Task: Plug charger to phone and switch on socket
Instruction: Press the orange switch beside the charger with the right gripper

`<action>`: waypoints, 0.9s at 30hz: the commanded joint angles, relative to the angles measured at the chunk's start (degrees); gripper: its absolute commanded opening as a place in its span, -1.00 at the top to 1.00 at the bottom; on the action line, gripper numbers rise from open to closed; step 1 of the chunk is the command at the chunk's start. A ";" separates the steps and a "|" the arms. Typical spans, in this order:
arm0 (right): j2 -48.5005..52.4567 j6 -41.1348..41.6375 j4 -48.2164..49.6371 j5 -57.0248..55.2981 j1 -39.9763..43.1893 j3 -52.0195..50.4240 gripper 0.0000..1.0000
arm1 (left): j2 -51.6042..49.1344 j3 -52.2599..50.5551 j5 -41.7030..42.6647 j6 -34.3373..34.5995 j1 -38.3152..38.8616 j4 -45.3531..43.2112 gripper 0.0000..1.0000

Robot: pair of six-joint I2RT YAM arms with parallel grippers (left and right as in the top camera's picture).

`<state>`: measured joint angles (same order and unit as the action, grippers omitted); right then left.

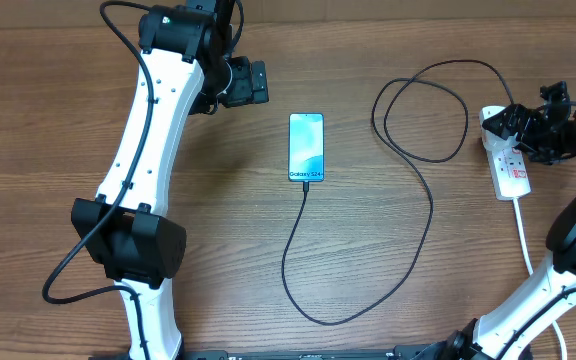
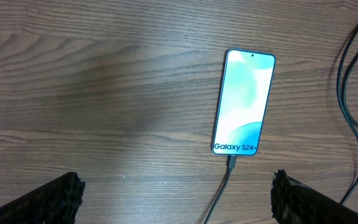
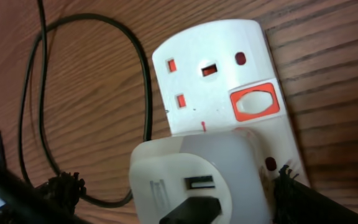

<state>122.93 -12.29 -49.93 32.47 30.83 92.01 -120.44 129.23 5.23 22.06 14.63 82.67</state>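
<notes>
The phone (image 1: 306, 147) lies flat at mid-table, its blue screen lit. The charger's black cable (image 1: 298, 250) meets the phone's bottom edge, loops across the table and runs back to the socket (image 1: 511, 172), a white power strip at the right. In the left wrist view the connector tip (image 2: 230, 163) sits at the phone (image 2: 244, 102). My left gripper (image 1: 258, 82) (image 2: 176, 200) is open, left of the phone and apart from it. My right gripper (image 1: 513, 128) (image 3: 178, 193) is open, straddling a white adapter (image 3: 191, 180) plugged into the socket (image 3: 216, 68), beside a red-framed switch (image 3: 254, 104).
The socket's thick white cord (image 1: 524, 235) trails toward the front right, near the right arm's base. Slack cable loops (image 1: 418, 110) lie between phone and socket. The left arm (image 1: 143, 150) spans the table's left side. Bare wood surrounds the phone.
</notes>
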 commanded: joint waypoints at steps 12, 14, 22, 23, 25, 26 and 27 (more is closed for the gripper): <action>0.55 1.66 0.68 2.01 -0.94 -2.36 -1.00 | -0.22 0.26 -0.96 -1.09 0.39 -0.22 -0.99; 0.55 2.93 1.51 -0.02 -0.94 -2.34 -0.99 | -0.20 0.26 -0.96 -1.09 0.39 -0.22 -0.99; 0.52 3.45 0.31 -0.68 -0.94 -0.74 -1.00 | -0.22 0.26 -0.96 -1.09 0.39 -0.22 -0.99; 0.52 3.45 -0.13 -0.68 -0.94 -0.46 -1.00 | -0.20 0.26 -0.98 -1.09 0.37 -0.22 -1.00; 0.52 3.21 -0.79 -0.68 -0.94 -0.22 -1.00 | -0.20 0.26 -0.96 -1.07 0.39 -0.22 -1.00; 0.52 3.23 -0.92 -0.85 -0.94 -0.22 -1.00 | -0.22 0.26 -0.98 -1.09 0.39 -0.22 -1.00; 0.52 3.23 -1.03 -0.87 -0.94 -0.22 -1.00 | -0.22 0.26 -0.96 -1.09 0.39 -0.22 -1.00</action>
<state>122.85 -9.72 -49.21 31.75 30.98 91.88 -120.44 129.23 5.23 22.04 14.63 82.70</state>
